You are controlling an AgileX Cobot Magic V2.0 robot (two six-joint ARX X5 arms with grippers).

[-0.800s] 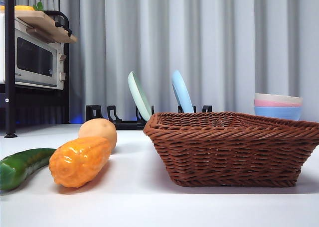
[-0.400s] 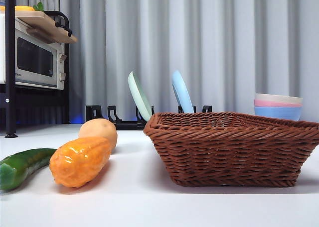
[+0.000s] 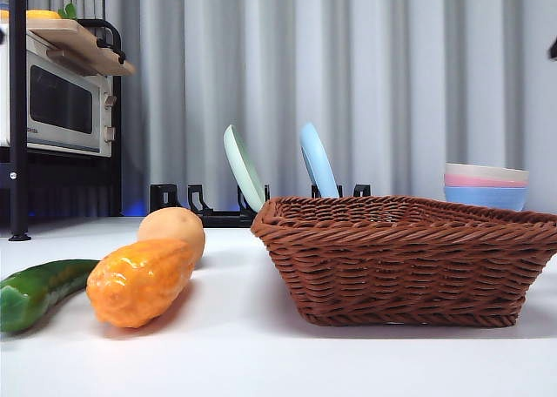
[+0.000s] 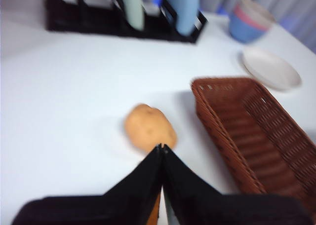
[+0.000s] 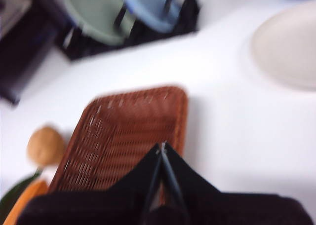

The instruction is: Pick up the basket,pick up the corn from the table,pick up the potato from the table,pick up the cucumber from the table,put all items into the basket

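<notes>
The brown wicker basket (image 3: 409, 258) stands empty on the white table (image 3: 261, 353), on the right in the front view. The orange corn (image 3: 139, 279), the tan potato (image 3: 172, 229) behind it and the green cucumber (image 3: 35, 291) lie to its left. My left gripper (image 4: 162, 148) is shut and empty, high above the potato (image 4: 149, 128) with the basket (image 4: 256, 131) beside it. My right gripper (image 5: 161, 147) is shut and empty, high above the basket (image 5: 128, 136). The right wrist view also shows the potato (image 5: 45, 146), the corn (image 5: 24, 198) and the cucumber (image 5: 15, 198).
A black dish rack (image 3: 209, 207) holding a green plate (image 3: 244, 166) and a blue plate (image 3: 318, 160) stands behind the basket. Stacked pastel bowls (image 3: 486, 185) are at the back right, and a white plate (image 4: 270, 67) lies near them. A microwave (image 3: 57, 105) sits on a shelf at the left.
A black tip of an arm now shows at the top right edge of the front view. The basket and vegetables have not moved.
</notes>
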